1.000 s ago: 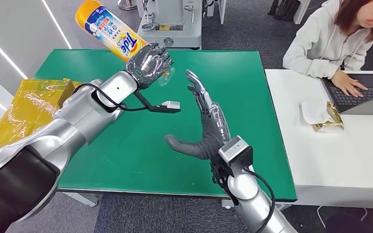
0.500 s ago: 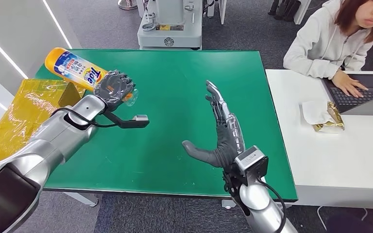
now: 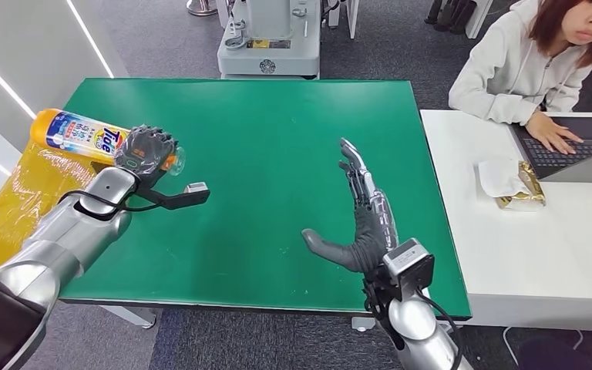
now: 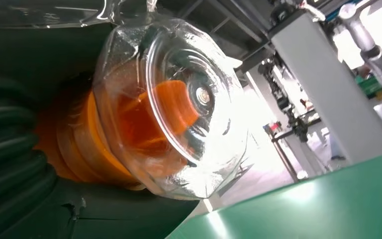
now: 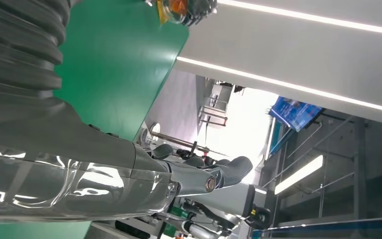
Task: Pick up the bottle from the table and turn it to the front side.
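Change since the earlier frames: my left hand [image 3: 145, 153] has swung the bottle [image 3: 85, 136] down from a raised, steep tilt to a near-level lie out past the left edge of the green table [image 3: 277, 154]. My right hand [image 3: 362, 216] has drifted back toward the near edge.

Item 1, yellow wrapped package [image 3: 27, 185]: lies directly below and outboard of my left hand, partly under the bottle's base end.

Item 2, bottle: orange-yellow body with a blue-and-white label. My left hand is wrapped around its neck end; the base points away from the hand, outward, and the clear cap [image 4: 179, 107] with the orange nozzle inside juts past the fingers on the inboard side. The label faces up toward my head camera, so I judge the front is now presented and the turn largely done; setting it down is the step left.

Item 3, right hand: holds nothing, fingers straight and spread, thumb out, palm toward the left hand, well apart from the bottle.

Item 4, person [image 3: 524, 54]: seated beyond and outboard of my right hand, typing on a laptop [image 3: 578, 150] at a white desk [image 3: 539, 254].
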Available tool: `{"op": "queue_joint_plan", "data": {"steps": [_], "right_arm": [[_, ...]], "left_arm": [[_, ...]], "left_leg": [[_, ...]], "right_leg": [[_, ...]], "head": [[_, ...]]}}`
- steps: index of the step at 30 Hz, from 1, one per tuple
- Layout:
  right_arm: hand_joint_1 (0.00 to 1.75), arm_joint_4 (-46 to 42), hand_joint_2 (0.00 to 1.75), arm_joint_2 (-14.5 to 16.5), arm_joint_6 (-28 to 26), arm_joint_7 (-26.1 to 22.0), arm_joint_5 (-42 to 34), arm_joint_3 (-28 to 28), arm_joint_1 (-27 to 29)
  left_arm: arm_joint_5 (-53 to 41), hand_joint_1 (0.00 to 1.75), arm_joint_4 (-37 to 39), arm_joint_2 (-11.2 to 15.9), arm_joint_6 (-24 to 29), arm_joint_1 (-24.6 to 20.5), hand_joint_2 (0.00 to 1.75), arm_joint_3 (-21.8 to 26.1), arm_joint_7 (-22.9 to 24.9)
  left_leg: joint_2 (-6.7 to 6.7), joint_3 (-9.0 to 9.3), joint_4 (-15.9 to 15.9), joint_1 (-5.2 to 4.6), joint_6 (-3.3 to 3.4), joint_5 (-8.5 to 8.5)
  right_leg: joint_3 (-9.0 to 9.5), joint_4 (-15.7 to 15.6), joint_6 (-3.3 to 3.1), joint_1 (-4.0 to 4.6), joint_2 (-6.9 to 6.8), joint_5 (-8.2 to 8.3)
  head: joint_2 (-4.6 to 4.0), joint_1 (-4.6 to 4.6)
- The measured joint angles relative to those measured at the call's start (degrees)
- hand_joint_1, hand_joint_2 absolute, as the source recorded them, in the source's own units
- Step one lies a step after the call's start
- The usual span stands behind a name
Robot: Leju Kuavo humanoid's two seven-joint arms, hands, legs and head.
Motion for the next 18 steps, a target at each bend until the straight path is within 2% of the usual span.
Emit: {"op": "queue_joint_plan", "data": {"steps": [12, 18], "right_arm": [[0.00, 0.2, 1.75, -1.0, 0.9, -1.6, -1.6, -1.2, 0.8], [0.00, 0.5, 1.75, -1.0, 0.9, -1.7, -2.0, -1.2, 0.8]], "left_arm": [[-4.1, 1.75, -0.2, 4.9, 0.7, 11.5, 1.75, 4.4, -1.5], [-4.5, 1.75, -0.3, 6.1, 0.0, 14.0, 1.75, 5.2, -2.3]], "left_leg": [[0.05, -0.02, 0.0, -0.02, -0.01, -0.01], [0.03, -0.03, 0.0, -0.01, -0.01, -0.01]], "right_leg": [[-0.06, 0.0, 0.00, -0.01, 0.04, -0.02], [-0.05, 0.0, 0.00, 0.00, 0.02, -0.01]], "head": [[0.00, 0.02], [0.00, 0.02]]}}
